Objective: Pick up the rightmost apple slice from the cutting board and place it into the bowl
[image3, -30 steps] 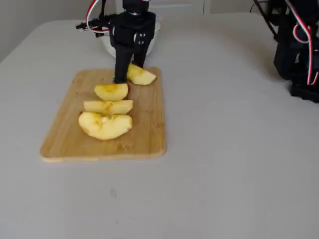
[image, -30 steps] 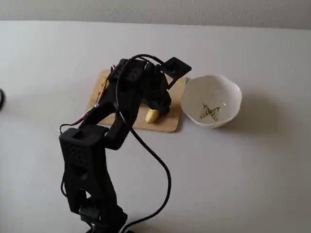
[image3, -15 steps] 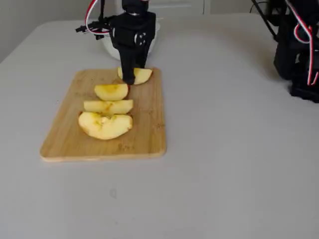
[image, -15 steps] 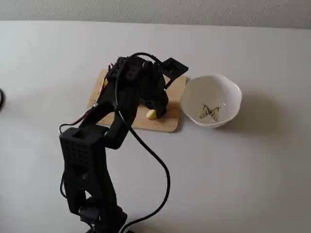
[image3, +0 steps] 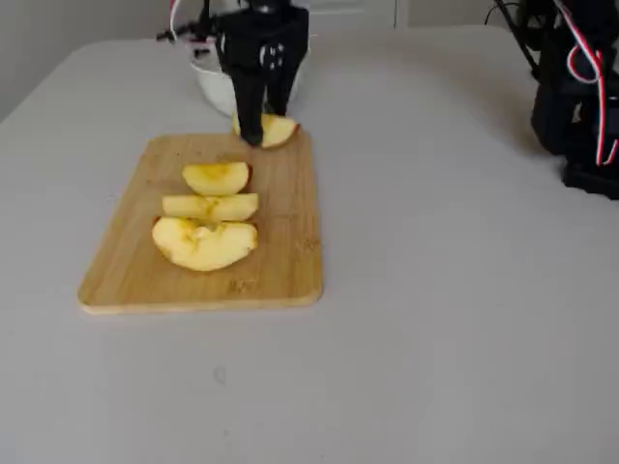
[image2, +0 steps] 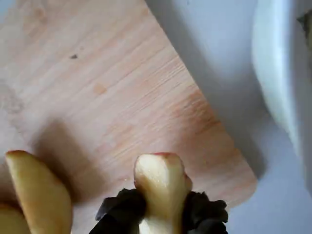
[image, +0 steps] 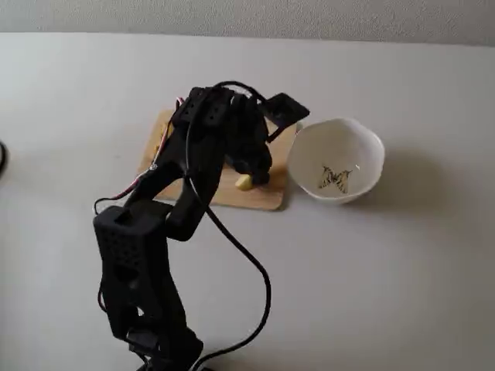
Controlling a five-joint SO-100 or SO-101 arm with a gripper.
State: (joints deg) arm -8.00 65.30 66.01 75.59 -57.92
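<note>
Now the gripper point(image2: 161, 222) clamps one apple slice point(image2: 161, 187); three more slices point(image3: 208, 208) lie on the cutting board point(image3: 280, 261).

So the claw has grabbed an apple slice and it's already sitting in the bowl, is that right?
Not quite. The claw has grabbed an apple slice, but the wrist view shows it over the cutting board; a fixed view shows the bowl empty.

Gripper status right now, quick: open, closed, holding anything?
Gripper: closed on an apple slice, fingers on both its sides, over the end of the cutting board nearest the bowl.
</note>
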